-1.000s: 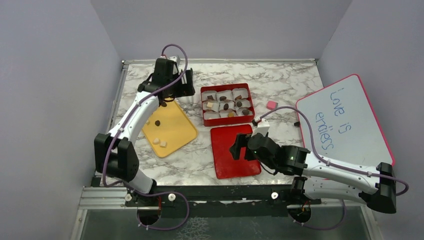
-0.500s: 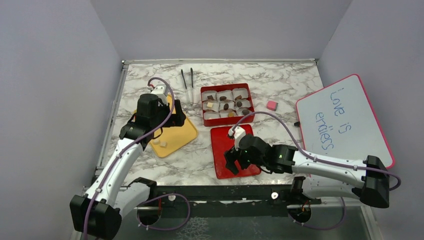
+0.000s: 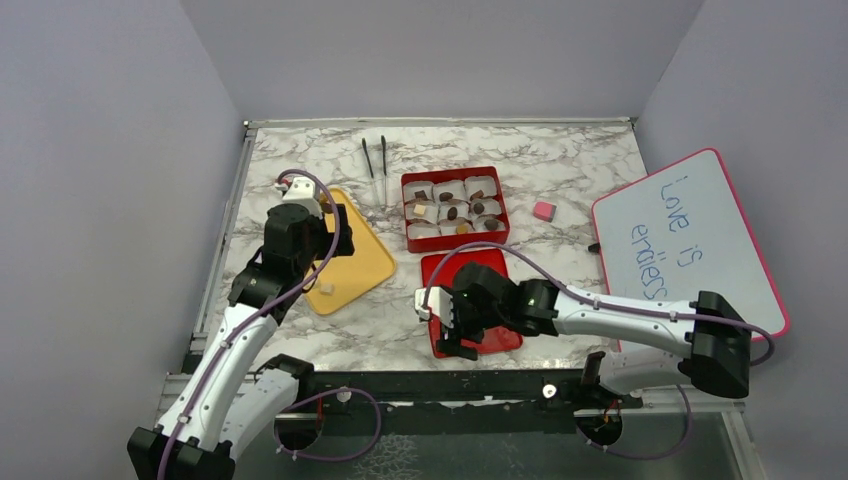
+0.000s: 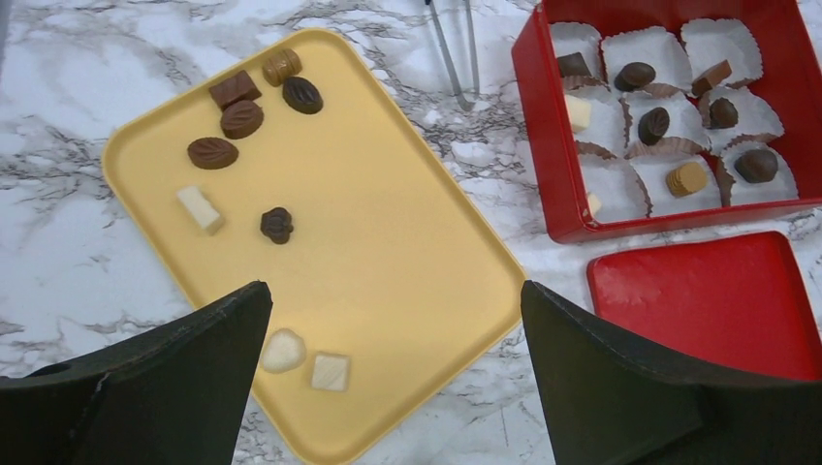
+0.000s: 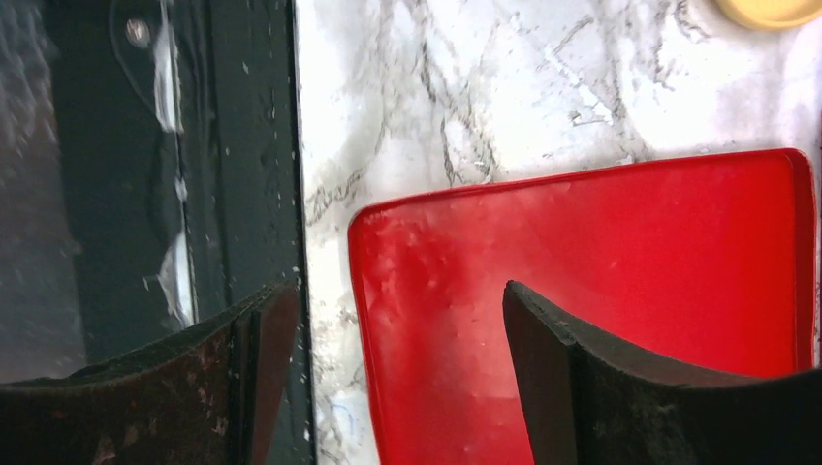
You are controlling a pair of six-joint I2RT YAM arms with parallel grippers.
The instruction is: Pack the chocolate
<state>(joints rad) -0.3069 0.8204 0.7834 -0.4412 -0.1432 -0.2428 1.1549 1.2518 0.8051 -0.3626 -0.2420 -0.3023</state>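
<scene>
Left wrist view, looking down: loose chocolate (image 4: 276,225) scattered on yellow tray (image 4: 417,242), two cream pieces just beside one fingertip, dark ones farther off. Left gripper (image 4: 393,291) spread wide, empty, by far the nearer. Right gripper (image 5: 397,286) likewise wide, empty, over red lid (image 5: 601,291). Red box (image 4: 538,126) just right of tray, partly filled. Marble table (image 4: 58,194) beneath, several dark pieces bunched close together.
</scene>
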